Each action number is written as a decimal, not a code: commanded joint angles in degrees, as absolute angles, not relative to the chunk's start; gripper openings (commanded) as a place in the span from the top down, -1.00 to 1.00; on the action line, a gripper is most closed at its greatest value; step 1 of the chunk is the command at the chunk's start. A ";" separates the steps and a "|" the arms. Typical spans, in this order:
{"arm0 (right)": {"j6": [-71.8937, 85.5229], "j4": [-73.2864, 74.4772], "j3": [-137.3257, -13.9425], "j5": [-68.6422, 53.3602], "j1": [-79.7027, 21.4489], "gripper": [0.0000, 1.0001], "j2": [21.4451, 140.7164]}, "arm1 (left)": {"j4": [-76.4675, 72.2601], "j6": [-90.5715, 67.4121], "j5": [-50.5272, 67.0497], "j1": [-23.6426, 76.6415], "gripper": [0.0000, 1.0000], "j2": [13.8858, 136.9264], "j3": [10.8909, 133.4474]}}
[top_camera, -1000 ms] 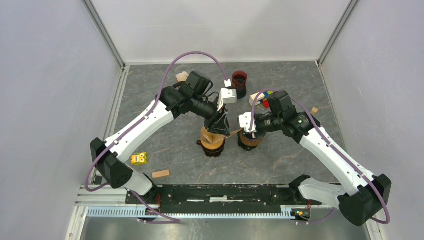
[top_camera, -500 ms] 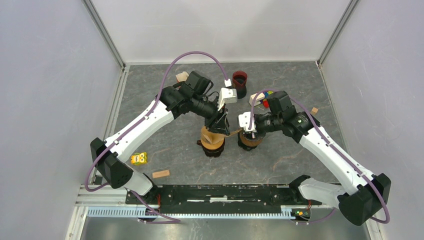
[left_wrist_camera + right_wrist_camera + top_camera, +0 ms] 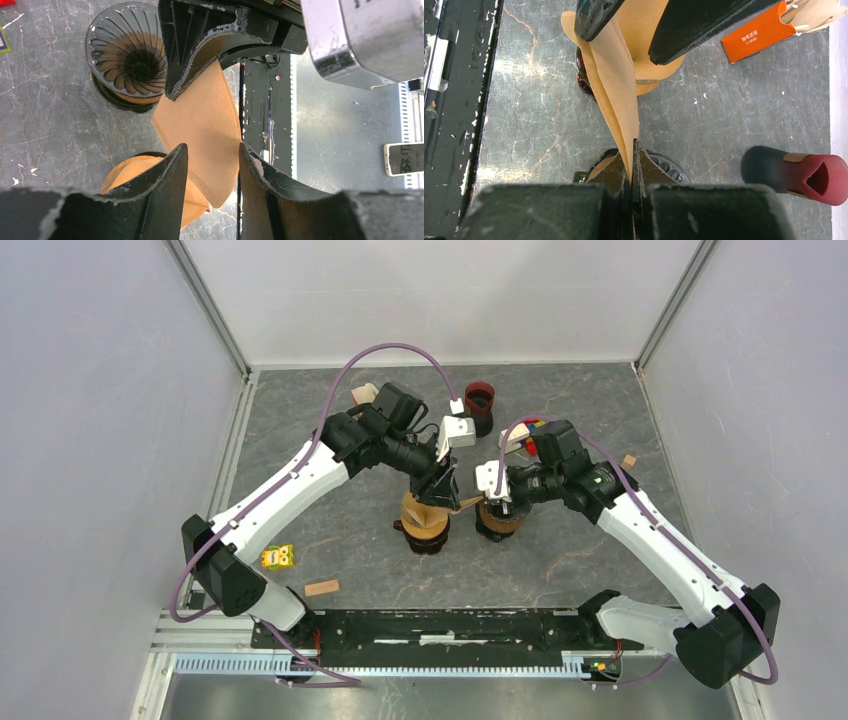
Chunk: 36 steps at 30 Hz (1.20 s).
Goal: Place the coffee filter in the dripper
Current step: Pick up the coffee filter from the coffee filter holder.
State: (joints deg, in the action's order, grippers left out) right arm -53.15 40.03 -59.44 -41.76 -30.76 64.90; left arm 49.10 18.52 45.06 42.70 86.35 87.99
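Note:
A brown paper coffee filter (image 3: 616,85) hangs between the two grippers; it also shows in the left wrist view (image 3: 202,117) and the top view (image 3: 468,503). My right gripper (image 3: 631,145) is shut on one edge of it, just above the glass ribbed dripper (image 3: 127,52), which sits on the table (image 3: 498,522). My left gripper (image 3: 213,150) is open, its two fingers (image 3: 170,165) standing either side of the filter's other end without pinching it. In the top view the left gripper (image 3: 446,492) faces the right gripper (image 3: 488,498).
A brown filter in a dripper (image 3: 424,520) sits under the left gripper. A dark red cup (image 3: 479,400) stands behind, also in the right wrist view (image 3: 804,176). An orange box (image 3: 760,29), coloured blocks (image 3: 530,432), a yellow toy (image 3: 278,557) and a wooden block (image 3: 321,588) lie around.
The right gripper has stayed in place with the filter, which still shows between the grippers. The left gripper has stayed in place too.

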 commanded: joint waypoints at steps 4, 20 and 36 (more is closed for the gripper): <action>-52.80 40.30 -62.12 -42.45 -31.07 1.00 64.91 | 46.36 19.27 44.09 43.29 0.02 86.71 88.33; -54.33 40.76 -60.93 -42.90 -31.10 1.00 64.26 | 45.70 17.93 42.98 43.33 0.42 87.20 88.95; -54.35 40.91 -60.35 -43.28 -31.11 1.00 64.38 | 45.26 16.82 43.84 43.33 0.96 87.59 89.12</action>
